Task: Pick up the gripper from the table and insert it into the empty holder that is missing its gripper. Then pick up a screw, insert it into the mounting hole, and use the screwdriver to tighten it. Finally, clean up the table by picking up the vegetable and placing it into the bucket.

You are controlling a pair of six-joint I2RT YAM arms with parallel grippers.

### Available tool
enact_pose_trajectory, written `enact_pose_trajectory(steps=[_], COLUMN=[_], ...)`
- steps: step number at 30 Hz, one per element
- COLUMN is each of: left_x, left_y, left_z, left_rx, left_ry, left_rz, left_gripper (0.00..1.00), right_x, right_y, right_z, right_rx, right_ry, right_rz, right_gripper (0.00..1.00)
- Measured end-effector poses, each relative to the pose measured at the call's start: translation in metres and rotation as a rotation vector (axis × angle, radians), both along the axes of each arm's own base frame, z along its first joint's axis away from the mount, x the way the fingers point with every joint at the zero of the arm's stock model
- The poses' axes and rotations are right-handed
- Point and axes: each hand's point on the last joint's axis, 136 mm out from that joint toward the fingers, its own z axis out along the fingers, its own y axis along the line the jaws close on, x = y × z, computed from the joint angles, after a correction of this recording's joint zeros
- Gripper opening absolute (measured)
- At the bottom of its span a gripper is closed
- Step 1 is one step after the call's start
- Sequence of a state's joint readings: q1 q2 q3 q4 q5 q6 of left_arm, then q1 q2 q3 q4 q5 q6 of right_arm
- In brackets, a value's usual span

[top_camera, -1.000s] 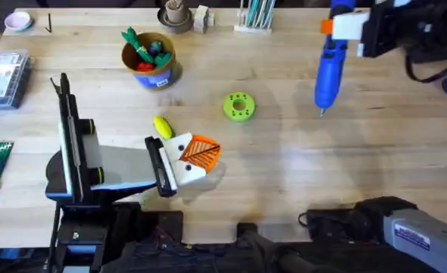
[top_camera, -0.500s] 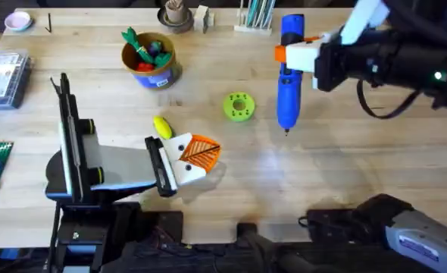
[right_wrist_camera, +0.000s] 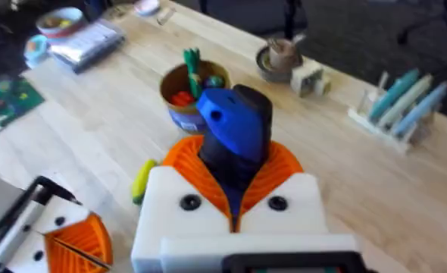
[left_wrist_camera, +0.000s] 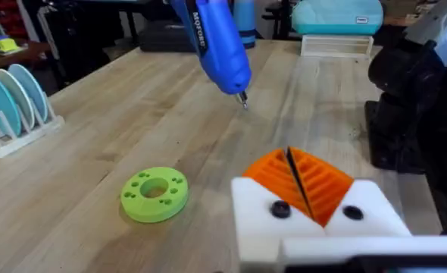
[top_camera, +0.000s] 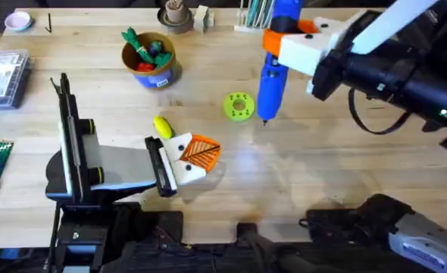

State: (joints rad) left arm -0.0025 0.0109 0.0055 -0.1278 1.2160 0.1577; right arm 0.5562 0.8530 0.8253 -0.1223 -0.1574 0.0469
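Screwdriver (top_camera: pixel 273 64): it is blue, and the right gripper (top_camera: pixel 284 42) holds it up in the air above the far half of the surface, tip down. The right jaws are clenched on its handle, orange pads on both sides.

Left gripper (top_camera: pixel 197 155): it rests low over the near half of the surface. Both its white bases wear orange tips, and the tips are pressed together with nothing between them.

Holder (left_wrist_camera: pixel 360 220): I think the loose orange tip is already in place, because no spare tip lies on the surface.

Mounting hole (left_wrist_camera: pixel 279 210): two dark round spots show on the white bases in the left wrist view. I cannot tell if a screw sits in either one.

Tightening: this has not begun yet. The screwdriver tip hangs just past the green disc (top_camera: pixel 239 107) and well apart from the left gripper, so it has to come closer first.

Vegetable (top_camera: pixel 162 127): the yellow one lies on the surface, touching or just beside the left gripper. It is not put away yet.

Bucket (top_camera: pixel 149 59): it stands near the far edge, toward the left, with red and green toys inside. The yellow vegetable must go in there last.
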Motion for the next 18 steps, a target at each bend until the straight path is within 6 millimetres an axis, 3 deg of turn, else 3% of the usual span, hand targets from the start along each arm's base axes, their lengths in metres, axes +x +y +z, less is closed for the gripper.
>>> enact_pose_trajectory(steps=[13, 18], left_x=[0.0, 0.0], left_y=[0.0, 0.0], left_z=[0.0, 0.0], left_rx=[0.0, 0.0], left_ry=[0.0, 0.0], left_rz=[0.0, 0.0], left_gripper=[0.004, 0.004], right_x=[-0.025, -0.033], right_y=[0.045, 0.075], right_z=[0.069, 0.078], right_rx=[0.175, 0.225], right_ry=[-0.235, -0.28], right_rz=[0.151, 0.242], right_gripper=[0.016, 0.016])
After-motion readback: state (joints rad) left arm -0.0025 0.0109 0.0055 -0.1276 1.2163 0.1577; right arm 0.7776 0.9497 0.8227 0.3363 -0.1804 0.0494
